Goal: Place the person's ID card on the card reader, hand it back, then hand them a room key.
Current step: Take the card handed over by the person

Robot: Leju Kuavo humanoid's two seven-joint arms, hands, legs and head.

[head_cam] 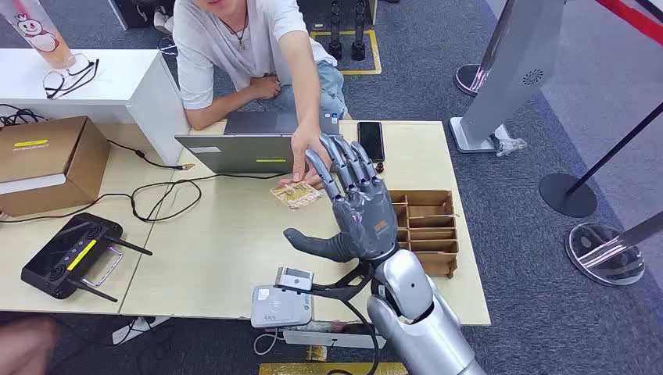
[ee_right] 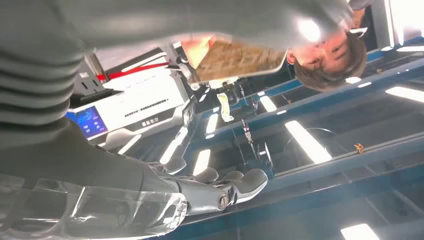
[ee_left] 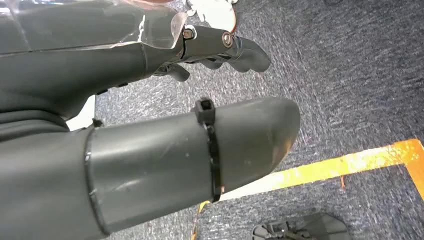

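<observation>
While the right robot hand (head_cam: 356,205) spreads empty, the card (head_cam: 296,194) perhaps touches the person's hand (head_cam: 306,160).

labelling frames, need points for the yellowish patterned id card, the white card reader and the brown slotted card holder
yellowish patterned id card (head_cam: 296,195), head view, middle of its face
white card reader (head_cam: 280,307), head view, top surface
brown slotted card holder (head_cam: 428,226), head view, a middle divider

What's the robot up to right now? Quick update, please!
Right hand open, raised. Person's hand holds ID card over table. Card reader bare.
</observation>
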